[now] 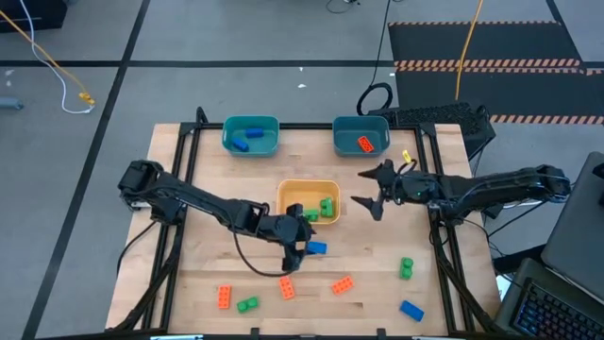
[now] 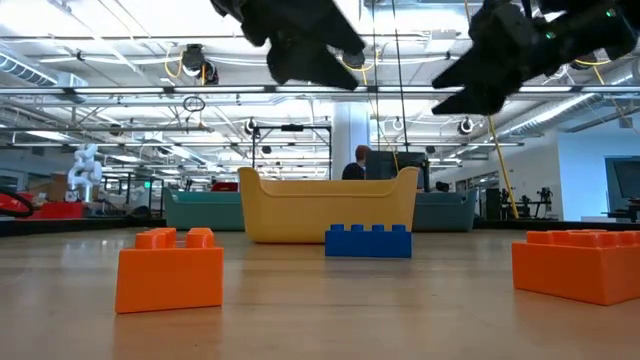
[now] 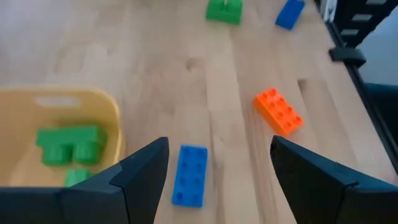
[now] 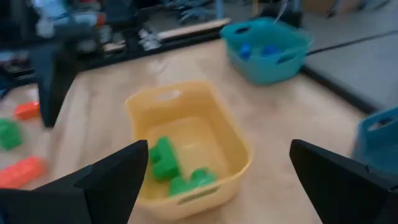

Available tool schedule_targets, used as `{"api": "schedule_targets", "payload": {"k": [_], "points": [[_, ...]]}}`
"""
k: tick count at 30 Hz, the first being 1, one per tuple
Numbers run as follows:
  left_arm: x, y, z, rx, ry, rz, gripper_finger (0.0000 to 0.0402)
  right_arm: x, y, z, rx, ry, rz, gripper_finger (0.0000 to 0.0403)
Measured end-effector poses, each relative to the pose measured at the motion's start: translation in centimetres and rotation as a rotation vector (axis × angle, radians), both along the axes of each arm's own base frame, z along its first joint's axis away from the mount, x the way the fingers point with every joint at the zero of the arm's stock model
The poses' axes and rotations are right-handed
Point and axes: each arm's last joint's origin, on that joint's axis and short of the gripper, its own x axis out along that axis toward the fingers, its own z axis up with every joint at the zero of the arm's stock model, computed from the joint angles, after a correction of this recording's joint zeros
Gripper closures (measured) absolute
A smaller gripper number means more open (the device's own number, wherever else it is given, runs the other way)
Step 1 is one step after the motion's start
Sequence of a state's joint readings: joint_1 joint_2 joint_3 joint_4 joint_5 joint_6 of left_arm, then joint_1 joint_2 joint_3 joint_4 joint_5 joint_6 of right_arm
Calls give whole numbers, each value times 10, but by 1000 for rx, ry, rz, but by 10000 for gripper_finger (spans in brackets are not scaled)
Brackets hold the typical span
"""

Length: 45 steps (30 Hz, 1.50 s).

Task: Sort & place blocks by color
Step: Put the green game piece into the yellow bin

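Observation:
My left gripper (image 1: 302,241) (image 3: 217,162) hangs part open well above the table, off the yellow bin's (image 1: 308,201) near right corner. A blue block (image 1: 316,248) (image 3: 189,175) lies flat on the wood just ahead of its fingers, untouched. My right gripper (image 1: 361,187) (image 4: 217,162) is open and raised to the right of the yellow bin, facing it. Green blocks (image 4: 165,158) lie inside that bin. Loose orange (image 1: 342,284), green (image 1: 406,268) and blue (image 1: 411,310) blocks rest on the near part of the table.
At the far edge, one teal bin (image 1: 251,135) holds blue blocks and another teal bin (image 1: 361,135) holds an orange block. More blocks lie near the front edge: orange (image 1: 224,297), green (image 1: 247,304), orange (image 1: 286,288). Bare wood stretches left of the yellow bin.

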<state>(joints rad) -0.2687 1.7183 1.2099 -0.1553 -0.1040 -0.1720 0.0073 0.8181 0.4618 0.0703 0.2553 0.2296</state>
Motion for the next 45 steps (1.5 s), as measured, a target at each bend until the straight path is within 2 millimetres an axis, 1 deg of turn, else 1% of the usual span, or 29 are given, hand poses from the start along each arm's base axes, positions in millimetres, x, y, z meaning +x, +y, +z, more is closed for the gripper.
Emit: {"api": "schedule_targets", "payload": {"k": [3,6,8,10,12,15,17,19,20,22,26,28,29,32,35,37,39,42,45], "points": [[0,2,8,56,-46,12,119,-3,3,-16,32,7,43,19],[5,11,29,115,-168,31,119,-6,2,-32,3,-40,55,19],[7,24,45,142,-257,63,119,-9,1,-36,-13,-136,54,19],[11,41,54,137,-331,117,119,-12,1,-38,-17,-216,43,19],[11,59,58,144,-348,136,119,-13,-1,-41,-30,-211,-6,19],[10,82,54,133,-316,94,119,-11,-2,-42,-47,-74,-54,19],[7,96,43,107,-237,82,119,-7,-2,-38,-37,37,-71,19],[5,108,34,92,-214,96,119,-4,0,-31,-32,154,-69,19],[5,113,33,93,-235,109,119,-2,0,-27,-26,208,-73,19],[7,119,36,95,-363,133,119,2,1,-15,-8,295,-91,19],[4,118,40,73,-638,111,119,8,7,0,46,514,-113,19],[0,119,35,72,-700,111,119,11,12,4,118,609,-120,19],[-3,120,30,73,-703,116,119,12,14,5,169,652,-125,19],[-10,128,16,62,-699,157,119,14,24,6,381,796,-168,19],[-14,135,12,11,-730,198,119,13,36,3,625,932,-252,19],[-17,137,6,12,-700,207,119,9,45,-1,781,1033,-302,19],[-18,137,-2,12,-656,207,119,6,54,-4,902,1115,-384,19],[-20,132,-6,14,-647,191,119,3,67,-5,1038,1174,-495,19],[-21,124,-11,6,-626,171,119,3,82,-6,1136,1182,-588,19]]}}
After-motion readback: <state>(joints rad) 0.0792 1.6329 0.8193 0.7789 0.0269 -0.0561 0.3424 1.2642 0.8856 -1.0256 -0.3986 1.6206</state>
